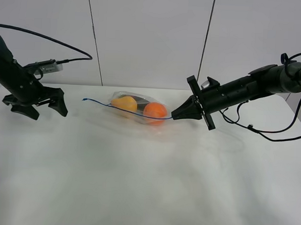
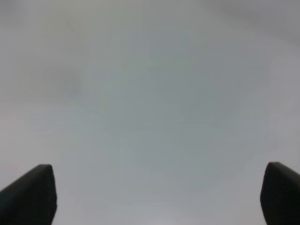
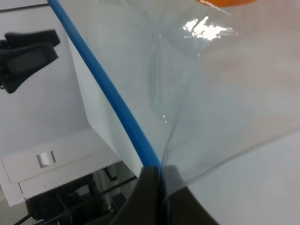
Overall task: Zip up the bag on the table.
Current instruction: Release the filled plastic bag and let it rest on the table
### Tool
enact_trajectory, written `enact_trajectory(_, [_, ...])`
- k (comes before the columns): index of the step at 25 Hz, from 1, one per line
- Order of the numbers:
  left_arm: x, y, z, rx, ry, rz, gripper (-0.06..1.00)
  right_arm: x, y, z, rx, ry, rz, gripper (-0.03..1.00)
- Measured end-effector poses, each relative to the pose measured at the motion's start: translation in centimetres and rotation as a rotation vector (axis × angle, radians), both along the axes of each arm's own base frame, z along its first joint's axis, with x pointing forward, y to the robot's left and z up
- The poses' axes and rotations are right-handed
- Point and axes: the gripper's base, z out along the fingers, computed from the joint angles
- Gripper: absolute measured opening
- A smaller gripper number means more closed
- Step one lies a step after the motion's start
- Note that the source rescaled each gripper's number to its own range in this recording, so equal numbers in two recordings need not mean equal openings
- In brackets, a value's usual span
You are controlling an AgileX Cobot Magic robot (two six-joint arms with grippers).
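The clear bag point(image 1: 135, 111) lies on the white table point(image 1: 136, 182) at the back middle, with a yellow pear point(image 1: 123, 104), an orange point(image 1: 154, 111) and a dark item showing through. Its thin blue zipper strip point(image 1: 115, 109) runs along the near edge. My right gripper point(image 1: 173, 116) is shut on the strip's right end; in the right wrist view the fingers point(image 3: 150, 197) pinch the blue strip point(image 3: 101, 89). My left gripper point(image 1: 39, 106) is open and empty, left of the bag and apart from it; its fingertips point(image 2: 33, 194) show only bare table.
Grey wall panels point(image 1: 144, 36) stand behind the table. Black cables point(image 1: 270, 131) hang from the right arm over the table's right side.
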Motion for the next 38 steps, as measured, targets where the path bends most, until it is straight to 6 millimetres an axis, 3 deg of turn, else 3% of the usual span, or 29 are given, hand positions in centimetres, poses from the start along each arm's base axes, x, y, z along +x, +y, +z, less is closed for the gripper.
enact_trajectory(11, [-1.9,-1.2,1.3,0.027,0.287,-0.009,1.0,0.0,0.0,0.0,0.0,0.0,0.0,0.0])
enact_trajectory(16, [-2.7,-1.3,2.8,0.041,0.258,-0.015,1.0,0.0,0.0,0.0,0.0,0.0,0.0,0.0])
enact_trajectory(19, [-4.5,-1.4,4.4,0.05,0.227,-0.015,1.0,0.0,0.0,0.0,0.0,0.0,0.001,0.0])
enact_trajectory(23, [-8.8,-1.6,7.2,0.067,0.167,-0.016,1.0,0.0,0.0,0.0,0.0,0.0,0.001,0.0])
enact_trajectory(29, [-17.3,-2.0,10.3,0.091,0.037,-0.005,1.0,0.0,0.0,0.0,0.0,0.0,0.001,0.0])
enact_trajectory(35, [-25.9,-2.5,9.6,0.109,-0.089,0.008,1.0,0.0,0.0,0.0,0.0,0.0,0.001,0.0])
enact_trajectory(38, [-28.9,-2.6,8.5,0.113,-0.233,0.04,1.0,0.0,0.0,0.0,0.0,0.0,0.001,0.0])
